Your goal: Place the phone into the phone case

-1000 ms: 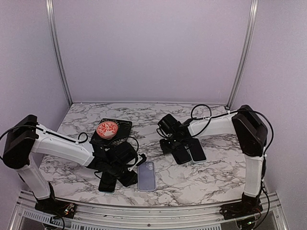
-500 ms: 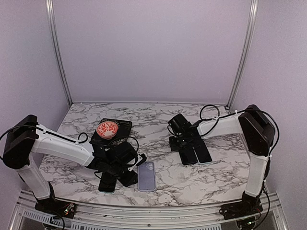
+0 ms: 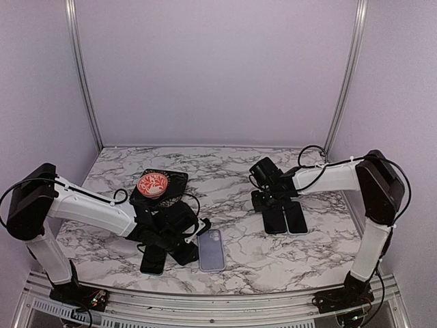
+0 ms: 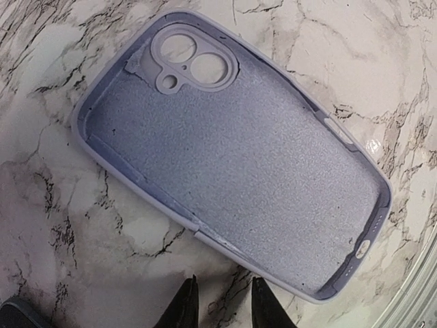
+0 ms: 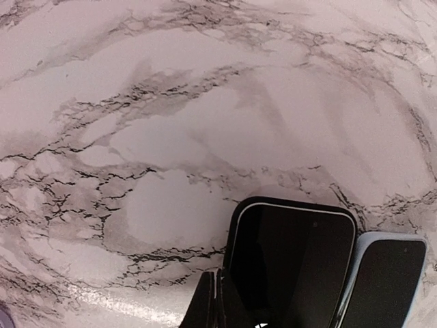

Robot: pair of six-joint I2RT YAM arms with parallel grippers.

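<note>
The lavender phone case (image 4: 232,157) lies open side up on the marble, and it also shows in the top view (image 3: 211,250). My left gripper (image 4: 223,305) is just off the case's long edge, with its jaws slightly apart and nothing between them. In the top view the left gripper (image 3: 194,241) is left of the case. A black-rimmed phone (image 5: 293,263) lies screen up next to a light-blue-edged phone (image 5: 386,280). My right gripper (image 5: 217,302) is shut, with its tips at the black phone's left edge. Whether it grips the rim is unclear.
A red and white disc (image 3: 153,184) sits on a black tray (image 3: 176,179) at the back left. A dark teal-edged phone (image 3: 153,260) lies under the left arm. The two phones (image 3: 285,219) lie right of centre. The table's metal front rail (image 3: 205,301) is close.
My right arm has swung to the right, and the two phones under it have slid right with it. The left gripper and the case have barely shifted.
</note>
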